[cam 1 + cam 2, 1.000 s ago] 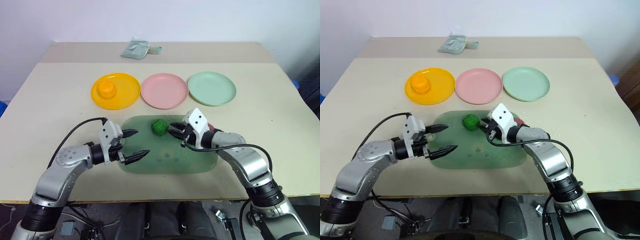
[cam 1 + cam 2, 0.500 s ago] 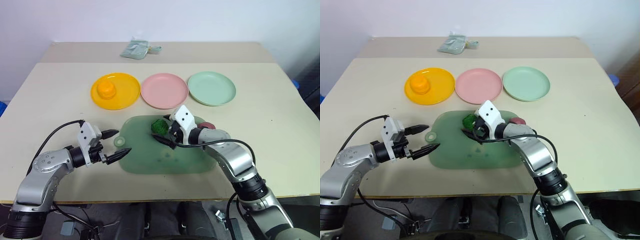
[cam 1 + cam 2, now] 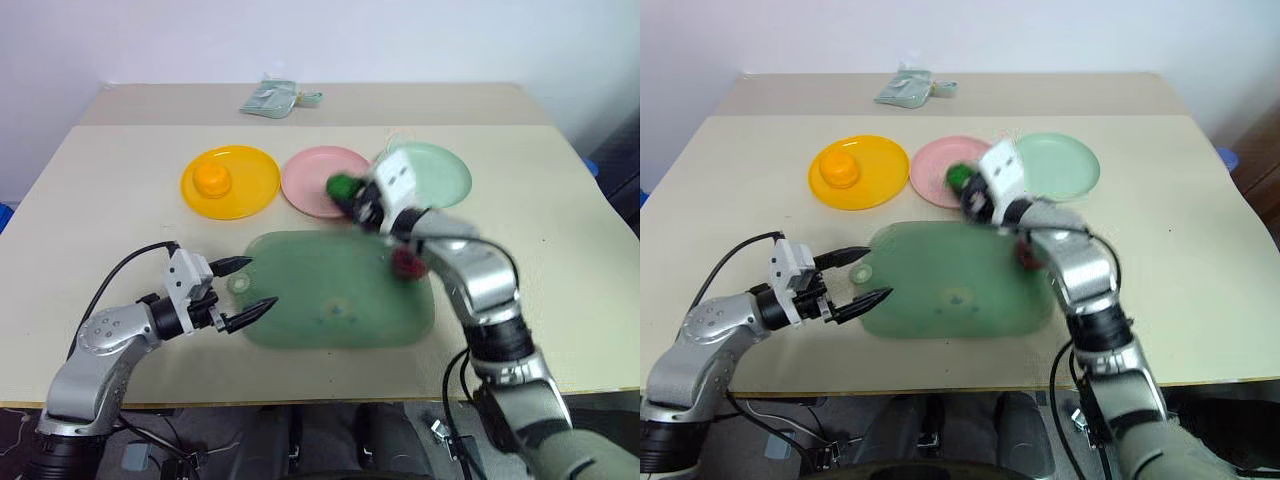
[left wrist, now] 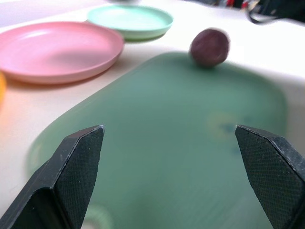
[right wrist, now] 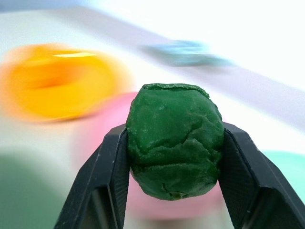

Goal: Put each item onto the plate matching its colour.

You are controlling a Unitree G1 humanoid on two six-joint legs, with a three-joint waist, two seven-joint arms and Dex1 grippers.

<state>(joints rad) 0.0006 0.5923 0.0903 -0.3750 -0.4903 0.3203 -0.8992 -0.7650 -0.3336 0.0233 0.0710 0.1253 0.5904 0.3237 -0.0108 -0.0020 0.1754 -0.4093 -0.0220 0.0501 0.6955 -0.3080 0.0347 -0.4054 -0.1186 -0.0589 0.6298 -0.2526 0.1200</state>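
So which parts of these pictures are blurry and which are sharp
Head views: the right gripper and its green ball are smeared, while the plates, like the yellow plate, look crisp. Right wrist view: the green ball is sharp between the fingers, and the background is blurred. Left wrist view: the open fingers are sharp, the green tray soft.

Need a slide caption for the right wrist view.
Right gripper fingers clamp the dark green bumpy ball, with the orange plate and pink plate blurred behind.
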